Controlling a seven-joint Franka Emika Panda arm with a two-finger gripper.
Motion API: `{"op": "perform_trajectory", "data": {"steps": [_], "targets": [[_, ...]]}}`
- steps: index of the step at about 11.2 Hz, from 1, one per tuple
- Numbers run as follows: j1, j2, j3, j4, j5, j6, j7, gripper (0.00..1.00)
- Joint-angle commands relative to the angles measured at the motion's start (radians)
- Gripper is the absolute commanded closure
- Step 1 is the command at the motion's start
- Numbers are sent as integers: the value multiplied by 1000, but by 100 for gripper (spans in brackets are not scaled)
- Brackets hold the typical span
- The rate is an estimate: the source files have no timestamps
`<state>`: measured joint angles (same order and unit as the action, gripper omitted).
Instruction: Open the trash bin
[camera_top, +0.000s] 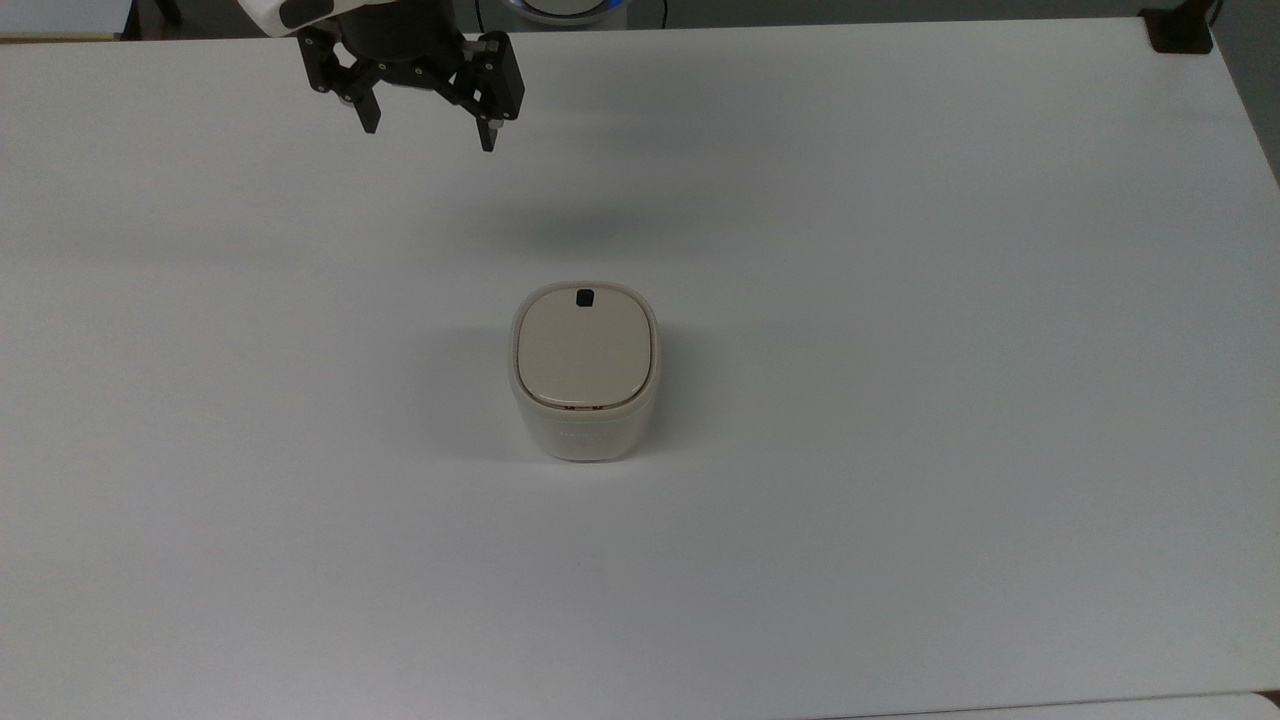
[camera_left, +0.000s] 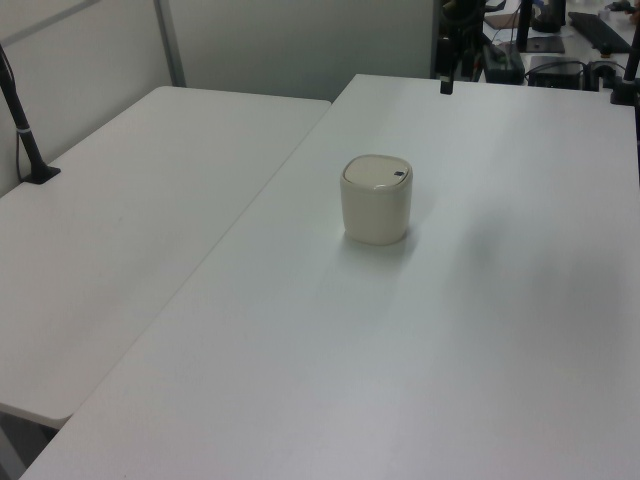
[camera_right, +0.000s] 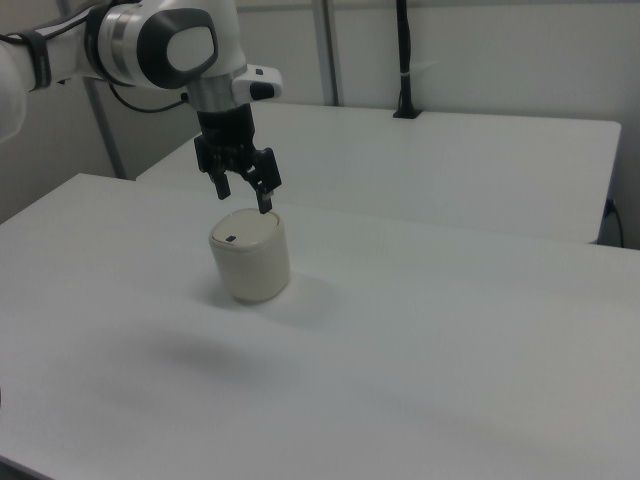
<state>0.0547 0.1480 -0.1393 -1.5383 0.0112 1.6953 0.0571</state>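
On the white table (camera_top: 900, 300), trash bin (camera_top: 585, 400) upright with lid (camera_top: 585, 350) closed, tool (camera_top: 430, 140) above, fingers apart, holding nothing.

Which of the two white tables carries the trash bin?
The table on the left view's right carries the trash bin, its lid shut. The adjoining table on the left view's left holds just a black pole clamp.
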Motion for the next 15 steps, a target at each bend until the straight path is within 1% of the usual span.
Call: {"op": "perform_trajectory", "data": {"steps": [1, 3, 11, 15], "targets": [[0, -14, -8, -3, 18, -25, -19, 0], [-1, -18, -8, -6, 18, -26, -36, 0], [8, -25, -9, -5, 18, -37, -28, 0], [8, -33, -25, -2, 12, -54, -65, 0]]}}
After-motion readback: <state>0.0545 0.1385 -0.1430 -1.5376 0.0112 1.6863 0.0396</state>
